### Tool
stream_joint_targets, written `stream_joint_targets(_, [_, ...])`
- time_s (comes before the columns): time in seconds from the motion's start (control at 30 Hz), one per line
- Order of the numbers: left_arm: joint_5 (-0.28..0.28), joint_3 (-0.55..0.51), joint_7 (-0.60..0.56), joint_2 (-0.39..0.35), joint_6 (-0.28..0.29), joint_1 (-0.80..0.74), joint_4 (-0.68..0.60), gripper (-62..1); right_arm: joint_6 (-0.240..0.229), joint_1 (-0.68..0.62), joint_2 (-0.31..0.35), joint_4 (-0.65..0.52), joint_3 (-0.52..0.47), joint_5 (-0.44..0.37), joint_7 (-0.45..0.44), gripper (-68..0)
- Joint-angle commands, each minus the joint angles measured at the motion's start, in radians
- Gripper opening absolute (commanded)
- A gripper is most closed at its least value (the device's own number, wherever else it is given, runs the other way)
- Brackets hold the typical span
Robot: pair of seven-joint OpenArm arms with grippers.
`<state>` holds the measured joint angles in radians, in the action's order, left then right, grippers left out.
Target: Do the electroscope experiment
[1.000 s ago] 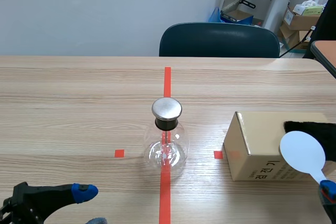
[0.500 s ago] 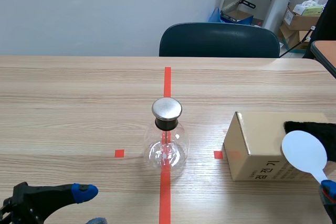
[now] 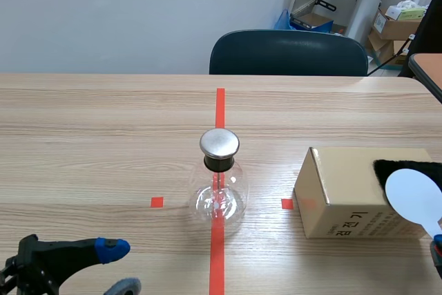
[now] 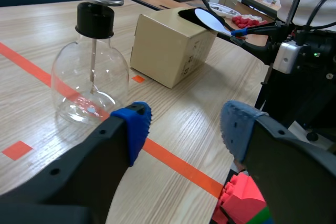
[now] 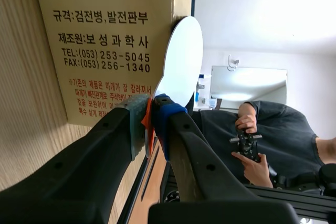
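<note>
Pinching the white paddle (image 3: 413, 196) in my right gripper (image 5: 149, 116) by what looks like fur (image 3: 404, 166) on the box (image 3: 335, 195), left gripper (image 4: 184, 129) agape, I'm seemingly charging it; next comes touching the cap (image 3: 219, 143) of the mid-table flask (image 3: 219, 198).

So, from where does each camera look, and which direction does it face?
Scene view: between the arms, facing across the table to the chair; left end effector shows low.
Left wrist view: on the left arm, facing the electroscope past its open end effector.
Right wrist view: on the right arm, facing the box; right end effector grips the paddle.
Shared: all three show box and paddle.
</note>
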<state>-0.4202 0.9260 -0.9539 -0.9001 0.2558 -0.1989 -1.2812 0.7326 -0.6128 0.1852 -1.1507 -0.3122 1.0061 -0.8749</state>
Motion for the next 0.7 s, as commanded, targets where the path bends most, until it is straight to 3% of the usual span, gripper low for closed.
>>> stream_joint_targets(0.0, [-0.003,-0.005,-0.014,0.002,0.001,0.003,-0.018,-42.4,-0.001,-0.005,0.008,-0.004,-0.001,-0.003,0.004,-65.8])
stream_joint_targets(0.1, [-0.002,-0.005,-0.015,0.002,0.001,0.008,-0.018,-53.1,-0.001,-0.005,0.008,-0.004,-0.001,-0.003,0.012,-65.8])
stream_joint_targets(0.17, [-0.002,-0.004,-0.013,0.002,0.001,0.014,-0.018,-55.3,-0.001,-0.005,0.008,-0.004,-0.001,-0.003,0.023,-65.8])
stream_joint_targets(0.43, [-0.003,-0.004,0.035,0.011,0.001,0.069,-0.018,-56.9,0.004,-0.005,0.006,-0.004,-0.001,-0.003,0.024,-65.8])
stream_joint_targets(0.67, [-0.005,-0.004,0.131,0.065,-0.007,0.118,-0.018,-57.0,0.004,-0.005,0.005,-0.004,-0.001,-0.003,0.023,-65.8])
